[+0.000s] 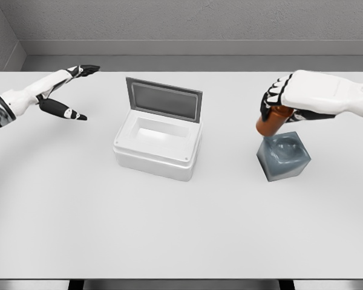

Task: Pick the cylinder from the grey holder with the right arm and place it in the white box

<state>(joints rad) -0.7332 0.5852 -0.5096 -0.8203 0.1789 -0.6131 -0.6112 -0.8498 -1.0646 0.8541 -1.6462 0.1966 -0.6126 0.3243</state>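
Note:
An orange-brown cylinder (271, 122) stands tilted, its lower end at the top of the grey holder (284, 157) on the right of the table. My right hand (278, 96) is curled around the cylinder's upper end, covering its top. The white box (158, 144) sits at the table's middle with its grey lid (164, 99) standing open at the back; its inside looks bare. My left hand (72, 90) hovers over the far left of the table, fingers spread, holding nothing.
The white table (181, 235) spans the whole view; its front edge runs along the bottom. A grey wall rises behind the far edge. About a hand's width of bare tabletop separates the box from the holder.

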